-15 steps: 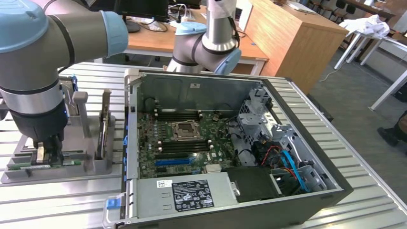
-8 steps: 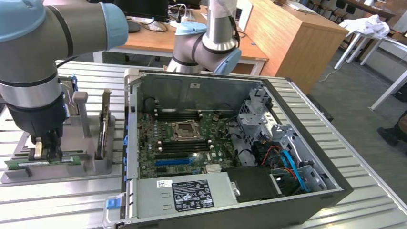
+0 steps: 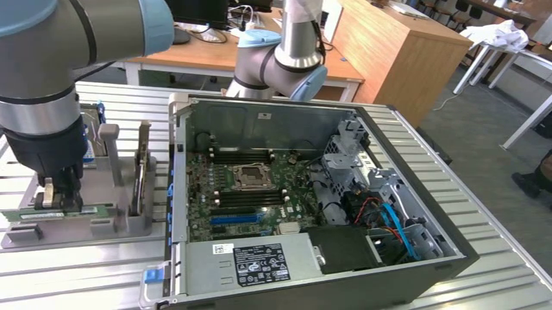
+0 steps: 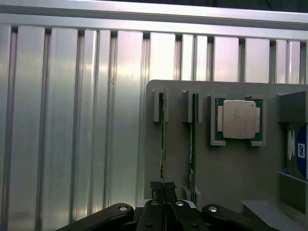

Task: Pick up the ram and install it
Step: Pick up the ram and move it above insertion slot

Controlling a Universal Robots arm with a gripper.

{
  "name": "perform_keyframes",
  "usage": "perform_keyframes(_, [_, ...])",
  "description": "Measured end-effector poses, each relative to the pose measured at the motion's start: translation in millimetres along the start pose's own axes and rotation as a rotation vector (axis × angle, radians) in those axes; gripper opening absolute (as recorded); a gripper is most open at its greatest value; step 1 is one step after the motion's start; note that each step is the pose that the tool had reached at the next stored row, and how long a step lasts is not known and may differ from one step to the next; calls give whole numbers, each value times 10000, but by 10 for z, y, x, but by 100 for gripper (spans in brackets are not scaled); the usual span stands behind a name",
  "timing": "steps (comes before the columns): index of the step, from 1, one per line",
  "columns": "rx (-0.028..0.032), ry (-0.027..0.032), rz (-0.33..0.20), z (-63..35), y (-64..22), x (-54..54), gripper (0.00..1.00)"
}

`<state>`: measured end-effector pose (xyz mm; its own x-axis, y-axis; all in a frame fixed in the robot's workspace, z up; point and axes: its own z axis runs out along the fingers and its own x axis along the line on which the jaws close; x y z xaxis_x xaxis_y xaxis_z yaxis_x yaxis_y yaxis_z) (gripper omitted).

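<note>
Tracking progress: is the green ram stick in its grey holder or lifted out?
Lifted out: the long green ram stick stands on edge, held above the grey holder.

Gray holder [image 3: 121,227] beside computer case [image 3: 258,123], fingers [image 3: 50,194] astride the ram [image 3: 97,210]

Bright, even room light, with pale glare on the ribbed metal table [image 4: 125,96].

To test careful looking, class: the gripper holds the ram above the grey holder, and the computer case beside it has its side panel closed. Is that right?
No. The computer case is open, its motherboard exposed, as the exterior view shows. The rest stands: the gripper holds the ram above the grey holder.
</note>
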<state>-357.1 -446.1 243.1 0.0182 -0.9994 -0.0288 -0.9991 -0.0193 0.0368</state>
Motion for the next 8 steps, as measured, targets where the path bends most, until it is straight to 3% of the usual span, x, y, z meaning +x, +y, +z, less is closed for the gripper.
perform_keyframes(8, [1,0,0,-197,7,-6,11])
